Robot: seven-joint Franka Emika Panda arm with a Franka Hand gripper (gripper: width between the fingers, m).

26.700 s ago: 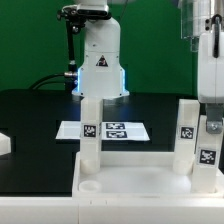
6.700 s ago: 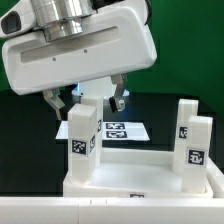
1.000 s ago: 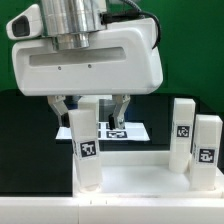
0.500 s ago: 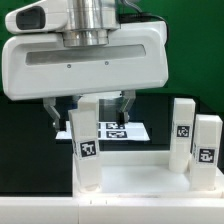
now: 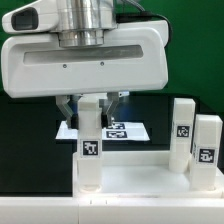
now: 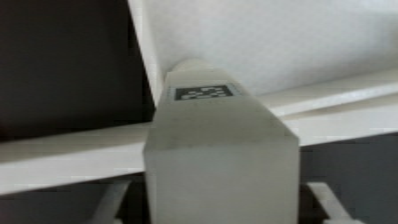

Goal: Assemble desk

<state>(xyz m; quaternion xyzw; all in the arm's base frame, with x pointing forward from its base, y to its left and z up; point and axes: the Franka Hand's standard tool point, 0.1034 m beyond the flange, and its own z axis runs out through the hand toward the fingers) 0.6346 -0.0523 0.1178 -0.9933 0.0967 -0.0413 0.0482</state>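
The white desk top lies flat at the front of the exterior view. Four white tagged legs stand upright on it: two near the exterior view's left, one behind the other, and two at the right. My gripper hangs over the front left leg with a finger on each side of its upper end. In the wrist view the leg fills the middle. My gripper straddles it, and the fingers do not yet press on the leg's sides. The gripper is starting to close on the leg.
The marker board lies on the black table behind the desk top. My gripper's wide white body hides the robot base and most of the green backdrop. A white edge runs along the exterior view's bottom.
The front left leg now shows a narrower face, turned a little, and the fingers are only starting to close on it. The two right legs have not moved.
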